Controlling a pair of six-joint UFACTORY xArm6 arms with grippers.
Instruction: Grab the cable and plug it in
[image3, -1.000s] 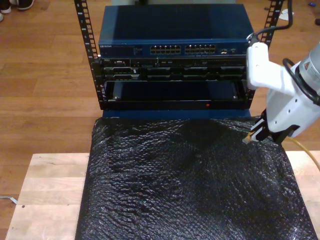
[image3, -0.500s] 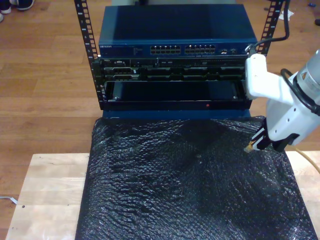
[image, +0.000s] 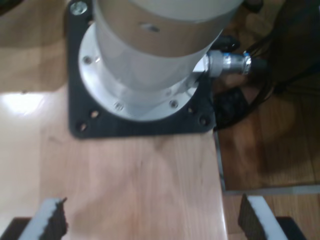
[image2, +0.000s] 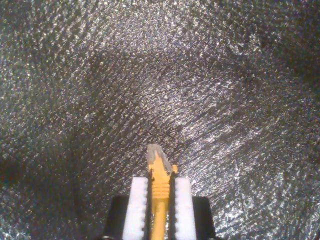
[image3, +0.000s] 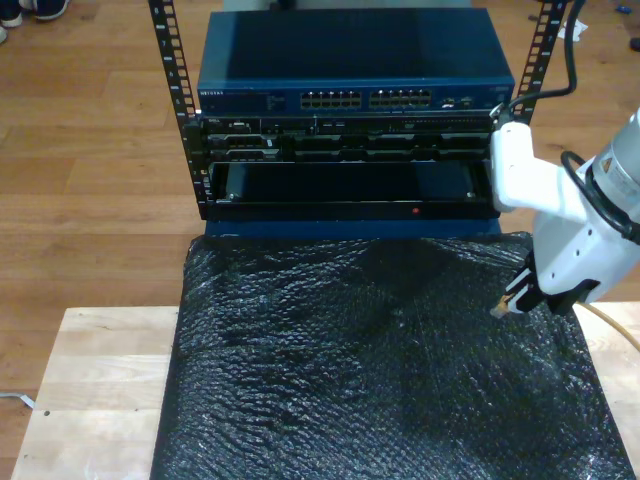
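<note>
The cable (image2: 160, 187) is clamped between the white pads of my second gripper (image2: 160, 192), its clear plug (image2: 155, 152) poking out past the fingertips. In the exterior view that gripper (image3: 518, 296) hangs at the exterior view's right, well above the black bubble-wrap mat (image3: 370, 370), with the cable's yellow length (image3: 612, 322) trailing off behind it toward that view's right edge. My first gripper (image: 150, 220) is spread wide with nothing between its pads, above the wooden table (image: 130, 180) beside an arm base (image: 145, 55). So the grab looks done; the plugging is left. Beyond the mat stands the rack (image3: 350, 150), with a blue switch (image3: 350, 70) whose row of ports (image3: 366, 98) is well apart from the plug. Which port is meant I cannot tell.
</note>
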